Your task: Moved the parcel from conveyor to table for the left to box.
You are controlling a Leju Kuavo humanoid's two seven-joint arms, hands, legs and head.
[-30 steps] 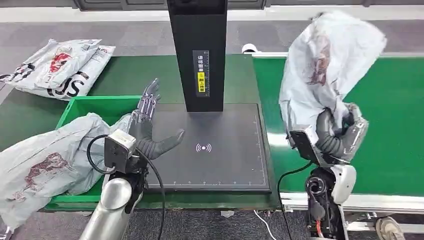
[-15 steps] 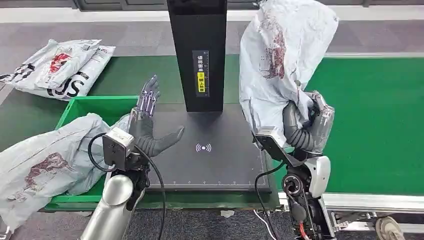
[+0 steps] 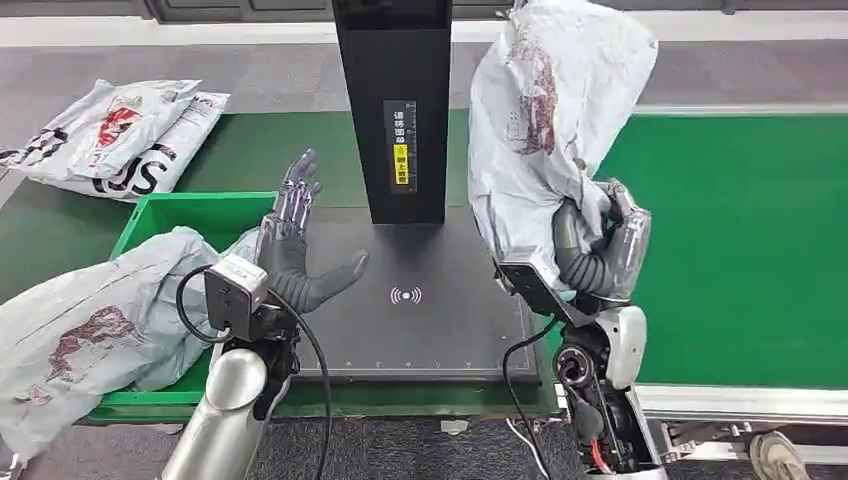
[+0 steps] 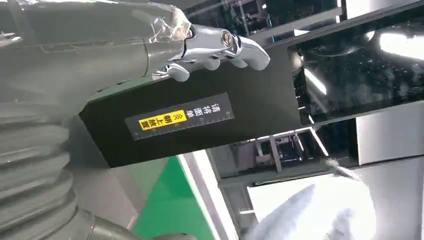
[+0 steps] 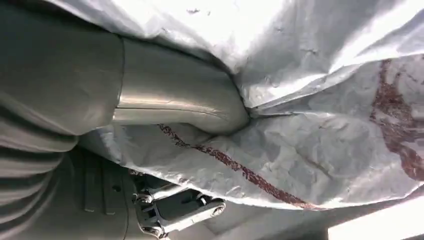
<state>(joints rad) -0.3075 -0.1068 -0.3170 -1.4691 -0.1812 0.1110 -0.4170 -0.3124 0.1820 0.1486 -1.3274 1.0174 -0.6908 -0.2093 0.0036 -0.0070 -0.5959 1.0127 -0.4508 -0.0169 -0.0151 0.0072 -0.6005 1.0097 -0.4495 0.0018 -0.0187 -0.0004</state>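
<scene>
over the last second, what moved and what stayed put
The right hand, gripping the parcel, carried it leftward off the conveyor to the right edge of the black table. Nothing was let go. The left hand stayed open over the table's left side; the bags in the green box did not move.

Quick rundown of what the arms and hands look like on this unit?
The left arm is a silver metal tube, the right one black mechanical parts with a white shell, with black cables looping at the wrists. The left hand has a grey ribbed cuff, a dark grey palm and thumb, and metallic segmented fingers, with a boxy silver camera at its wrist. The right hand has the same grey ribbed cover and a thick grey thumb, with a clear film over it.
</scene>
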